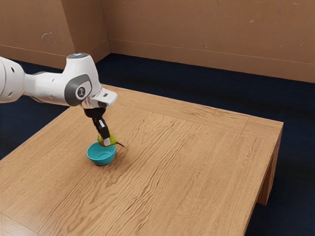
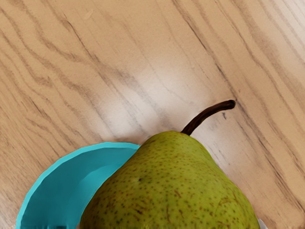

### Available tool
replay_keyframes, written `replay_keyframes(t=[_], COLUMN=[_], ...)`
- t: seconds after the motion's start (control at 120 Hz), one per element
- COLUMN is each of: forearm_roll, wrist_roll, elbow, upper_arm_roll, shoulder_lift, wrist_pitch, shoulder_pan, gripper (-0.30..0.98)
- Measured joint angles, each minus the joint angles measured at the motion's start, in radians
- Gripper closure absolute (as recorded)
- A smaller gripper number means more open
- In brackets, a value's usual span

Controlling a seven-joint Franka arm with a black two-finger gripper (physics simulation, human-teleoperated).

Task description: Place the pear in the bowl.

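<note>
Exterior view, from its left: white robot arm with grey trim (image 1: 49, 88) reaches in over the table, its wrist bent down. Past the arm's bend, a small round teal bowl with a smooth finish (image 1: 102, 162) sits upright on the wood. Part of its inside is open to view, with a ring marked in its floor.

Black two-finger gripper (image 1: 105, 140) hangs at a slant above the bowl's far rim, grasping the pear: a plump yellow-green pear with brown speckling (image 1: 112, 139). Pear sits low in the grip, overlapping the far rim in this view. It is not down in the bowl; whether it touches the rim, I cannot tell. Dark brown curved stem (image 1: 121, 144) juts toward the exterior view's right, beyond the bowl. Faint shadow on the wood beside the bowl.

Farther right: broad tabletop of light brown, strongly grained wood (image 1: 187, 167), then a squared wooden leg (image 1: 268, 184) under its edge. Behind, dark blue floor (image 1: 216, 83) and plain tan-brown wall (image 1: 197, 29).

Wrist view: bowl partly covered by the pear, a stretch of rim and inner wall visible beside it. Pear tapers toward the stem, which ends over bare wood. Soft bright glare on the grain near the stem.
</note>
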Motion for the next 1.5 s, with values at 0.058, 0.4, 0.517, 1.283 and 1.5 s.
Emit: replay_keyframes(t=[0.058,0.4,0.517,1.283,1.5], forearm_roll=[-0.013,-0.081,-0.086,-0.152,-0.114], wrist_roll=[0.007,0.060,0.077,0.196,0.053], elbow=[-0.006,-0.030,-0.026,-0.011,0.227], upper_arm_roll=[0.008,0.047,0.048,-0.011,-0.187], shoulder_lift=[-0.003,0.003,0.010,-0.211,-0.362], wrist_pitch=[0.001,0.009,0.010,-0.135,-0.382], shoulder_pan=[0.005,0.021,0.025,0.016,0.008], gripper=[0.55,0.55,0.51,0.01,0.01])
